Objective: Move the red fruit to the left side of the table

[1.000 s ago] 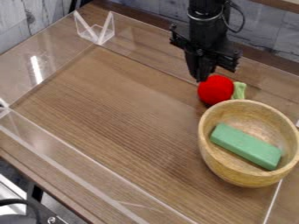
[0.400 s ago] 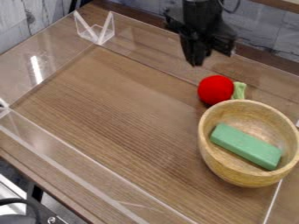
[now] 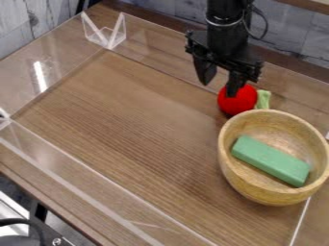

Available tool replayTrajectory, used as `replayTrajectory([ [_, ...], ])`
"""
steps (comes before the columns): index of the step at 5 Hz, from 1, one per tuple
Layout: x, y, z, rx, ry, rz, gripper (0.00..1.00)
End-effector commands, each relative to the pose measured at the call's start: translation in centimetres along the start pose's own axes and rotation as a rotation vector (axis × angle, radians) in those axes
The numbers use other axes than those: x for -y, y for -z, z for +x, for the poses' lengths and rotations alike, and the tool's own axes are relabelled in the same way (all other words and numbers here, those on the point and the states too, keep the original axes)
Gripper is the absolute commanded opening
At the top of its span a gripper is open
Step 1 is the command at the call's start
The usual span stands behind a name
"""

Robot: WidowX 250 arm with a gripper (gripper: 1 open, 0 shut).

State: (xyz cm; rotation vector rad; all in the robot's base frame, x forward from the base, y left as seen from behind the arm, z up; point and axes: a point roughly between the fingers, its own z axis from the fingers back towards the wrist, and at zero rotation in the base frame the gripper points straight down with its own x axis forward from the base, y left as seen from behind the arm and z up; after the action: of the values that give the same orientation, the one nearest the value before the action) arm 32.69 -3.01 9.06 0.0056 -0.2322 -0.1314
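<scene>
The red fruit (image 3: 236, 101) lies on the brown table (image 3: 129, 120) at the right rear, with its light green leaf (image 3: 264, 98) pointing right. My gripper (image 3: 226, 79) hangs straight down over it, open, with the fingers spread on either side of the fruit's top. From this view I cannot tell whether the fingertips touch the fruit. The fruit rests on the wood and is not lifted.
A tan round bowl (image 3: 232, 144) stands just in front of the fruit at the right and holds a green rectangular block (image 3: 270, 160). Low clear acrylic walls (image 3: 103, 33) run along the table's edges. The left half of the tabletop is bare wood.
The gripper was shut and slightly higher and further back a moment ago. It has now come down over the fruit with its fingers spread. The fruit has not moved.
</scene>
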Motion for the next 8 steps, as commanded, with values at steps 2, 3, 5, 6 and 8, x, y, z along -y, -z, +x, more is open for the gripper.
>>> replayTrajectory([
  [2,-1.0,-3.5,1.2,0.091,-0.022,0.013,0.0],
  [3,-2.2,-6.2,1.5,0.14,-0.05,0.032,0.0],
  [5,-0.6,-1.9,2.1,0.111,-0.05,0.035,1.0],
  [6,0.2,0.4,2.3,0.095,-0.025,0.039,0.0],
  [8,0.9,3.5,2.5,0.084,0.05,0.033,0.0],
])
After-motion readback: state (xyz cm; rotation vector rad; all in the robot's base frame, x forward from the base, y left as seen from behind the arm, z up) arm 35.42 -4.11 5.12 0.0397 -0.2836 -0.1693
